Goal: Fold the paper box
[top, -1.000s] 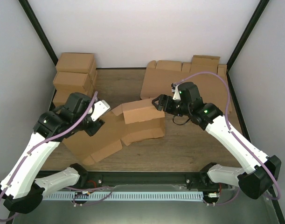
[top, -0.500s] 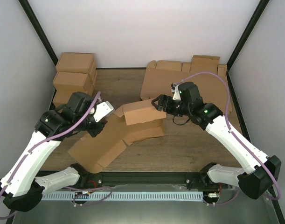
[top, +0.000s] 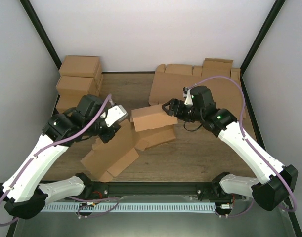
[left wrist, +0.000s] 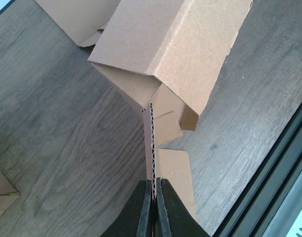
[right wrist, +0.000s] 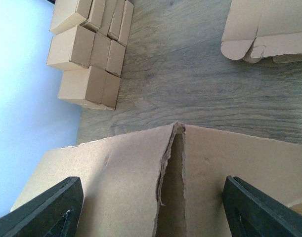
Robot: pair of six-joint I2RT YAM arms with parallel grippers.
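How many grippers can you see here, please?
2: the left gripper pinches an edge of the paper box, centre left; the right gripper, jaws open, straddles its raised panel, centre right. None hidden.

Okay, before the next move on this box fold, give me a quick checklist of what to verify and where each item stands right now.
1. Left gripper shut on an edge of the box: ok.
2. Right gripper open, straddling the box: ok.
3. Right fingers touching the box: cannot tell.
4. Box apart from the blank stack: ok.
5. Box folded into shape: not ok, panels splayed.
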